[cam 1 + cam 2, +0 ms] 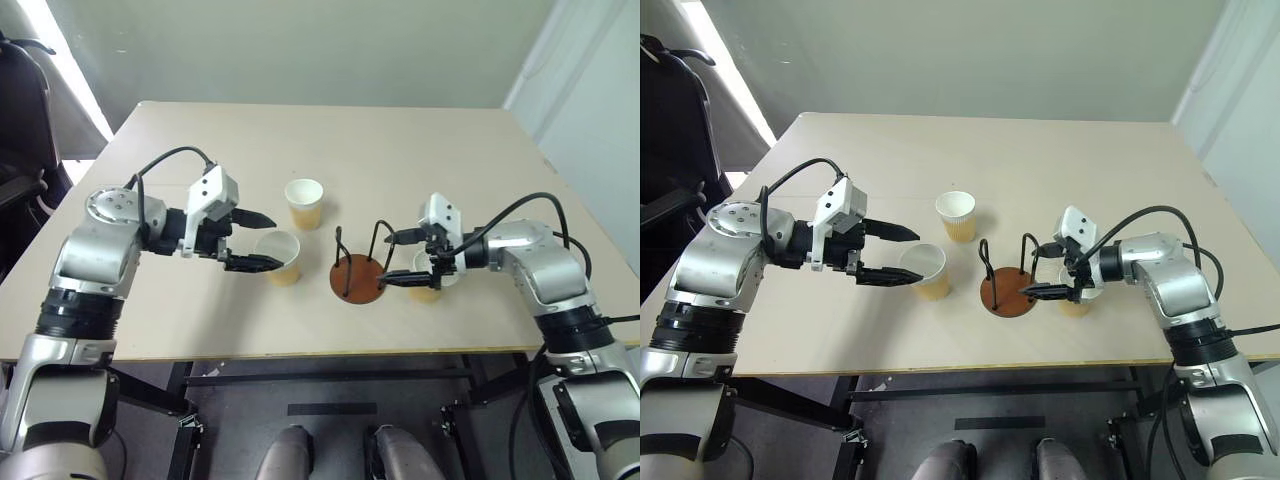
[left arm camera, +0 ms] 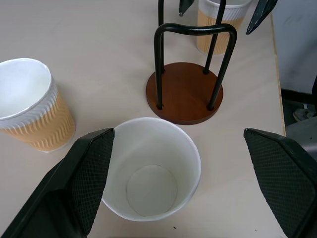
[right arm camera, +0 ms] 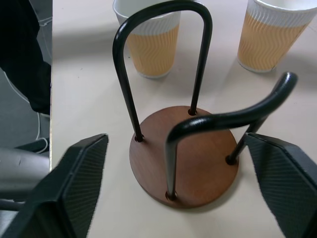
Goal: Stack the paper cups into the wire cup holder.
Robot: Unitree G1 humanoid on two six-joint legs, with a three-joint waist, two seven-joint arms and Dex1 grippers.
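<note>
Three paper cups stand upright on the table. One cup [image 1: 279,256] stands below and beyond the fingers of my left gripper [image 1: 277,240], which is open; in the left wrist view the same cup [image 2: 148,173] shows its white inside. A second cup [image 1: 304,203] stands just behind it. The wire cup holder [image 1: 357,280], a brown disc with two black loops, stands bare in the middle. My right gripper [image 1: 389,260] is open, its tips at the holder's right side. The third cup [image 1: 430,283] stands under it, partly hidden.
The beige table [image 1: 450,150] has open surface behind and to both sides of the cups. Its front edge [image 1: 330,352] runs just below the holder. A dark chair [image 1: 20,120] stands off the table's left side.
</note>
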